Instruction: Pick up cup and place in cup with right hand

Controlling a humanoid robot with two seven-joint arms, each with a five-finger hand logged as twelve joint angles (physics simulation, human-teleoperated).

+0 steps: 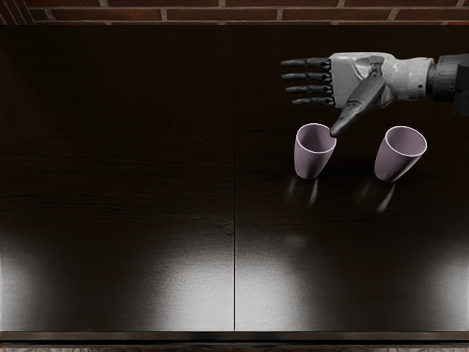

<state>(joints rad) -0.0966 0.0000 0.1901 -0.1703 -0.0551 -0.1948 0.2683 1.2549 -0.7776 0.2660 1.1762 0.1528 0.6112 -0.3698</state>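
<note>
Glossy dark wood-look table [117, 176], smooth plastic-looking mauve cups [308, 163]

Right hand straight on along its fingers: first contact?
Possibly the left cup, with the thumb of the right hand: they overlap in view, but height is unclear. Ahead of the fingers looks free.

my dark wood-grain desk [117, 161] with a centre seam, pale glare along its near side, red brick wall [220, 13] beyond

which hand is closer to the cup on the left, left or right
Right. The right hand appears just beyond that cup, its thumb tip overlapping the rim in this view; whether they touch is unclear. The left hand is out of view.
</note>
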